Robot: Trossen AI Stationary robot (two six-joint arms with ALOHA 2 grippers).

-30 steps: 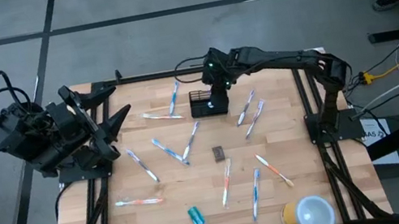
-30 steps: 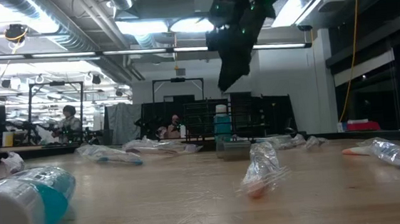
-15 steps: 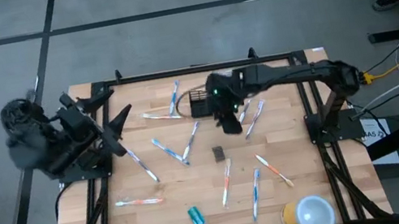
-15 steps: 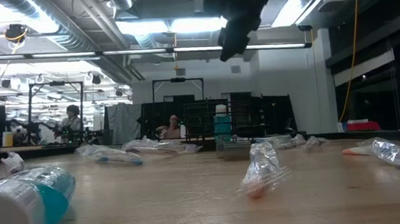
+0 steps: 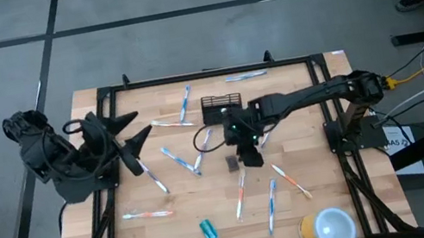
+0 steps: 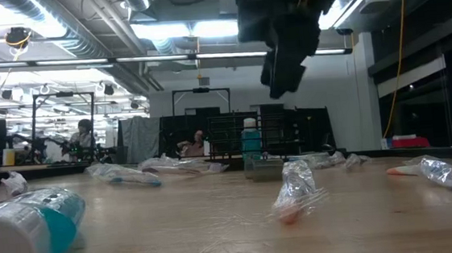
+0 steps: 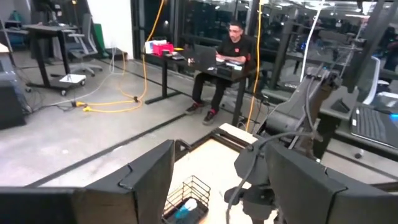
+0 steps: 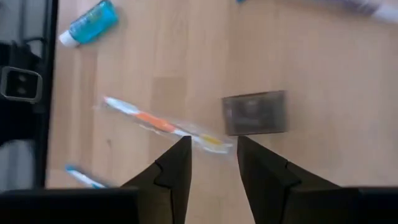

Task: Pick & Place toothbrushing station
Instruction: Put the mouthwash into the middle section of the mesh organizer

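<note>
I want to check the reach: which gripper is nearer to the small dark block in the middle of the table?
The right. The right gripper hangs just beside the small dark block, empty. The left gripper waits far off at the table's left edge.

Squinted at all four views and honestly the only readable text is the partly legible large print on the white sign at the table's right edge. Anything else that might carry print is too small or too blurry to make out.

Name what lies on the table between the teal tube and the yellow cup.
In the high view, two wrapped toothbrushes lie between the teal tube and the yellow cup.
</note>
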